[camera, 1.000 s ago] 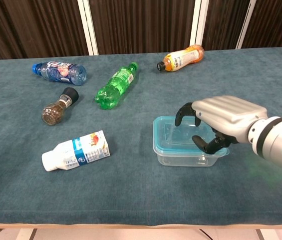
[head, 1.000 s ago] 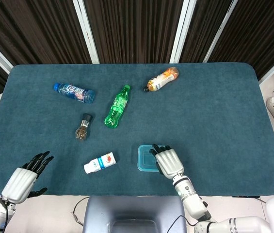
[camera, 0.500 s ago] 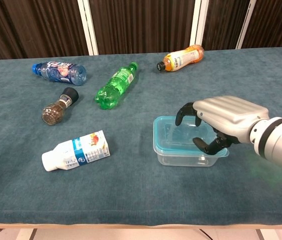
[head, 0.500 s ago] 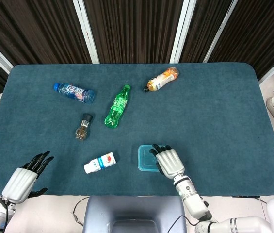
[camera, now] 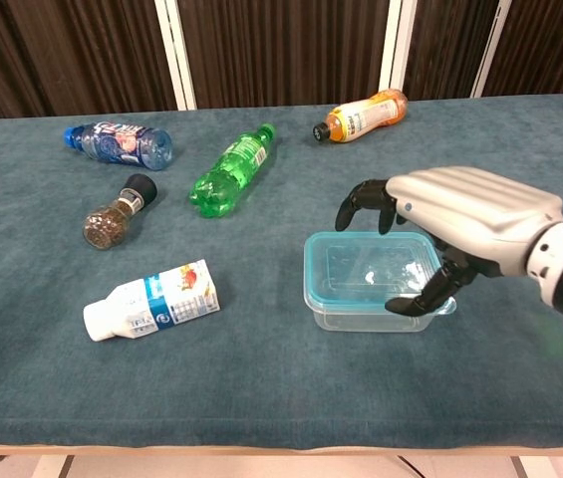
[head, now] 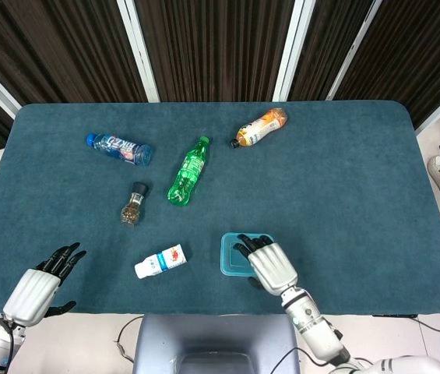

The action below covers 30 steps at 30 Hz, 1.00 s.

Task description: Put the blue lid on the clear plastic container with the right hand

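Blue lid (camera: 371, 271), green bottle (camera: 231, 171)

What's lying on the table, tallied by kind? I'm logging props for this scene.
Bottles: 4 (blue bottle, green bottle, orange bottle, white bottle)
Pepper grinders: 1 (pepper grinder)
Containers with lid: 1 (container under blue lid)
Total: 6

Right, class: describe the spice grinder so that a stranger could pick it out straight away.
Start at the left half of the teal table. Between the blue water bottle and the white carton-style bottle, just left of the green bottle, lies the spice grinder. It is the smallest item, a squat glass jar of brown spice with a black cap.
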Tool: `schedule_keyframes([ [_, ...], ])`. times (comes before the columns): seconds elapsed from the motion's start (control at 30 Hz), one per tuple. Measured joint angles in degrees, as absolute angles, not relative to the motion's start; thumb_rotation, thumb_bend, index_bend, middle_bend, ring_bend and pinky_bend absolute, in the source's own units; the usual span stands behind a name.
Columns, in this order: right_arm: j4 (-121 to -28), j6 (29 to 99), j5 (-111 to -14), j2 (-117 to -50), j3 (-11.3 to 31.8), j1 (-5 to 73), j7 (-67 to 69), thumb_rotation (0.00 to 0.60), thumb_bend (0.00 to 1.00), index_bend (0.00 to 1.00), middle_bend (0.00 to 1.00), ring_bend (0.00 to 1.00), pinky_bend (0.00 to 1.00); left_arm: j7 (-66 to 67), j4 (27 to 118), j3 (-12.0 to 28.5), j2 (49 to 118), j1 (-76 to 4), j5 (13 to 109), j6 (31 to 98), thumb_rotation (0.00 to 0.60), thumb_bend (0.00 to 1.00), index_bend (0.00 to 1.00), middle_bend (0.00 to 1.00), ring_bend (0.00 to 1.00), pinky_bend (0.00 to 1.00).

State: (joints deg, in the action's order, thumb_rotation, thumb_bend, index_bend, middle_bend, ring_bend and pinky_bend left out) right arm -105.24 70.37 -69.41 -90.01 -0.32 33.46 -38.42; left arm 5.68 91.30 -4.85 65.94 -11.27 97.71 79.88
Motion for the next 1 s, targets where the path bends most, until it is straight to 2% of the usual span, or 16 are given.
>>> schedule_keyframes([
  [0.3, -108.7, 65.5, -72.0, -85.3, -3.7, 33.3, -36.4, 0.600, 0.36, 0.38, 0.28, 0.36, 0.38, 5.9, 91.5, -4.9, 65.9, -11.3, 97.6, 79.7, 0.600, 0.34, 0.12, 0.04, 0.10, 0.44],
  [1.0, -104.9, 61.7, -71.9, -87.8, -3.6, 33.0, -36.1, 0.600, 0.36, 0.38, 0.28, 0.35, 0.38, 5.7, 91.5, -4.9, 65.8, -11.3, 97.6, 79.8, 0.600, 0.34, 0.12, 0.06, 0.10, 0.44],
])
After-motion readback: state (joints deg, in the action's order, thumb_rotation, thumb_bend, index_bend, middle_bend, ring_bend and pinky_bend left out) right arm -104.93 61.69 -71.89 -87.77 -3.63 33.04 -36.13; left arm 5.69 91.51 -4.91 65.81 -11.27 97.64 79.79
